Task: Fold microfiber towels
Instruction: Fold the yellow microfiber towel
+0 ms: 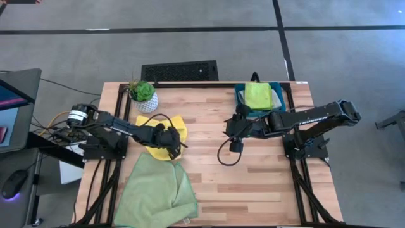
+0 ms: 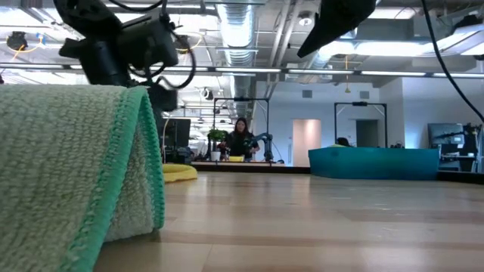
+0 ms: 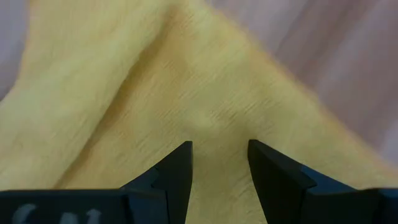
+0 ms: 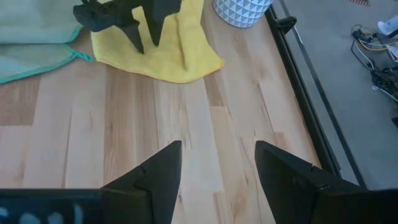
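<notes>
The yellow towel (image 1: pixel 172 132) lies flat on the wooden table, left of centre; it also shows in the right wrist view (image 4: pixel 165 53). My left gripper (image 1: pixel 169 140) stands over it, fingers pointing down and open (image 3: pixel 219 152). The larger pale green towel (image 1: pixel 155 190) lies rumpled at the near left, one fold standing up (image 2: pixel 76 166). The lime green towel (image 1: pixel 257 95) rests in the teal tray (image 1: pixel 239 95) at the far right. The grey towel shows in the tray, under the lime green one. My right gripper (image 1: pixel 229 126) is open and empty over bare wood (image 4: pixel 217 162). My left gripper comes at the yellow towel's middle (image 3: pixel 211 118) from above, with its open fingers (image 4: pixel 138 43) pointing down on either side of a patch of cloth. I cannot tell whether the fingertips touch the towel. The towel lies flat on the table.
A small potted plant in a white pot (image 1: pixel 144 95) stands at the far left, close to the yellow towel. The teal tray (image 2: pixel 374 162) sits at the far right edge. Bare wood (image 1: pixel 253 177) lies across the middle and near right of the table.
</notes>
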